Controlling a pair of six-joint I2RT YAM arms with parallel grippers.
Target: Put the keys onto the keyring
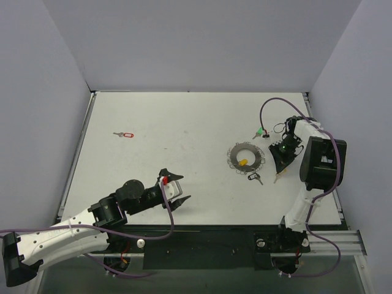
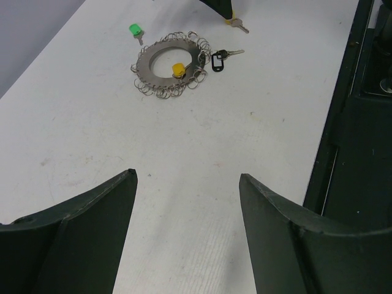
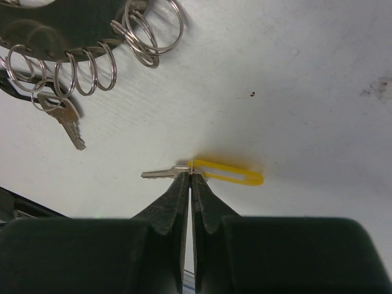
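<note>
We had the right tool (image 3: 191, 176) pinched shut on the yellow key (image 3: 228, 174) by the keyring (image 2: 146, 67), probably to thread it, left tool (image 2: 187, 179) sitting wide apart.

White counter (image 1: 184, 116), faintly speckled. Plain grey walls (image 1: 202, 43) enclose it on three sides. Aluminium rail (image 1: 334, 240) along near edge. Lighting even.
</note>
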